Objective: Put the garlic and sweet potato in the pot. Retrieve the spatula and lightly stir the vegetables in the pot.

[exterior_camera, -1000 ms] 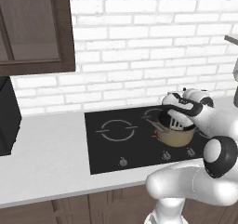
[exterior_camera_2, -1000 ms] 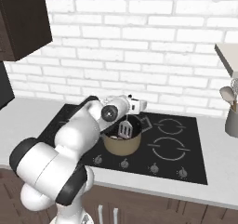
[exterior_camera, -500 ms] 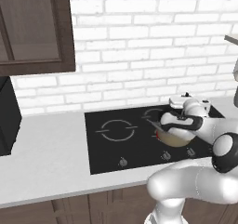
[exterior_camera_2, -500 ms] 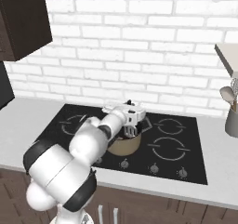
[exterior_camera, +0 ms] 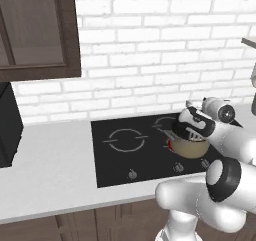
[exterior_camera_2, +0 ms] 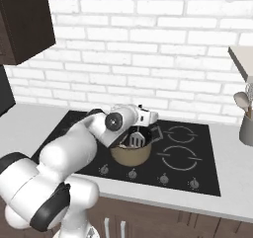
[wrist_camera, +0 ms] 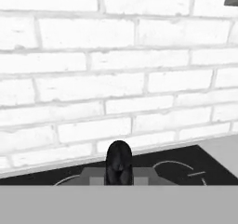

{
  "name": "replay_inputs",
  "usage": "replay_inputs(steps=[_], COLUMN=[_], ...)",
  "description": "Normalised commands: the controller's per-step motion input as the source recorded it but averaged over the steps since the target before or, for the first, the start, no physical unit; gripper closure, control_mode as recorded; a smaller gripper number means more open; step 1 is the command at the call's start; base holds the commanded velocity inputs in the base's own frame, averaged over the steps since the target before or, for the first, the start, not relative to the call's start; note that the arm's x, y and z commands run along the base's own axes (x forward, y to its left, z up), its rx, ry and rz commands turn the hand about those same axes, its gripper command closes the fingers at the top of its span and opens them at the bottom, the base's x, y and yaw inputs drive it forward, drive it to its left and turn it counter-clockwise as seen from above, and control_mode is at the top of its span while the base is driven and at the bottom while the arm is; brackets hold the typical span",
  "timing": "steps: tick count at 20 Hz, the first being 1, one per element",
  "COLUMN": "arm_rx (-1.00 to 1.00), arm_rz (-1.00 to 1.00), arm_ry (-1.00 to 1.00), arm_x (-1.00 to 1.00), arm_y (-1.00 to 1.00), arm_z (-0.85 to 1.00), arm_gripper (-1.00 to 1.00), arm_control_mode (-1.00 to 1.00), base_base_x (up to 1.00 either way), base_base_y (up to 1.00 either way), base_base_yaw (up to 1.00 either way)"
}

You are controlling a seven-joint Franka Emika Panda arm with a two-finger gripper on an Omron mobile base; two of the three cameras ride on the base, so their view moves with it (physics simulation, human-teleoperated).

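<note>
1. So, the pot [exterior_camera_2: 130,153] is a short round tan thing sitting on the black cooktop [exterior_camera_2: 188,158], lower middle of the right base view. In the left base view it's at right of centre [exterior_camera: 189,147], mostly tucked under the arm.
2. The spatula [exterior_camera_2: 137,139] has a silvery slotted square head. It stands in the mouth of the pot, with its handle running up toward the gripper [exterior_camera_2: 146,119].
3. Gripper state: looks clamped on the spatula handle, and the hand view shows the dark end of the handle between the grey fingertips [wrist_camera: 118,162] at bottom centre.
4. Hard to see: the arm's wrist covers the pot's left rim in the right base view, so the inside is mostly hidden. Can't pick out the garlic or sweet potato at all.
5. At the right edge of the right base view, a grey utensil cup [exterior_camera_2: 246,128] with pale spoons is cut off by the frame.
</note>
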Motion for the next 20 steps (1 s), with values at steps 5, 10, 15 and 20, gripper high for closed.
replay_inputs(steps=[5,10,15,20], arm_rx=[0.23,0.05,0.0,0.0], arm_rz=[0.0,0.0,0.0,0.0], arm_ry=[0.29,0.02,-0.02,-0.09], arm_x=[0.17,0.11,0.24,0.09], arm_y=[0.5,0.11,0.0,-0.05], arm_z=[0.33,-0.17,-0.58,-0.69], arm_gripper=[1.0,1.0,1.0,1.0], arm_control_mode=[-1.0,-1.0,-1.0,-1.0], base_base_x=[0.0,0.0,0.0,0.0], base_base_y=[0.0,0.0,0.0,0.0], base_base_yaw=[0.0,0.0,0.0,0.0])
